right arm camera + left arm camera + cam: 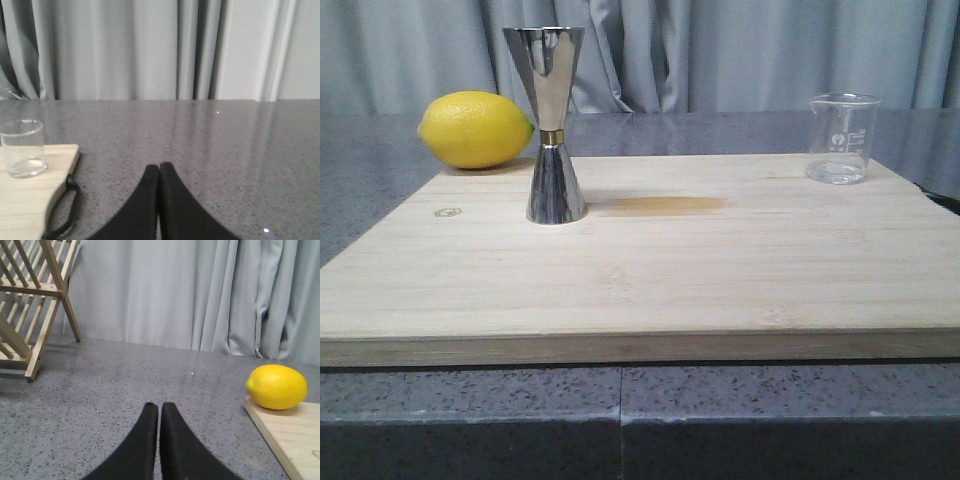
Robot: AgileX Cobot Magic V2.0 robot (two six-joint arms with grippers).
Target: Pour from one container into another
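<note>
Grey counter [380, 160], wooden board [650, 270]. Beaker [841, 138] stands upright, well apart from the pressed-together, empty right gripper [159, 166]; contents unclear. Jigger [552, 124] stands upright; left gripper [160, 407] also pressed together, empty.

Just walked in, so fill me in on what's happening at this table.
Nothing is being handled yet. The glass beaker and the steel jigger stand upright and apart on the wooden board, with a lemon at the board's far left corner. The left gripper and right gripper are both shut and empty, low over the grey counter off either side. No pouring has begun.
</note>
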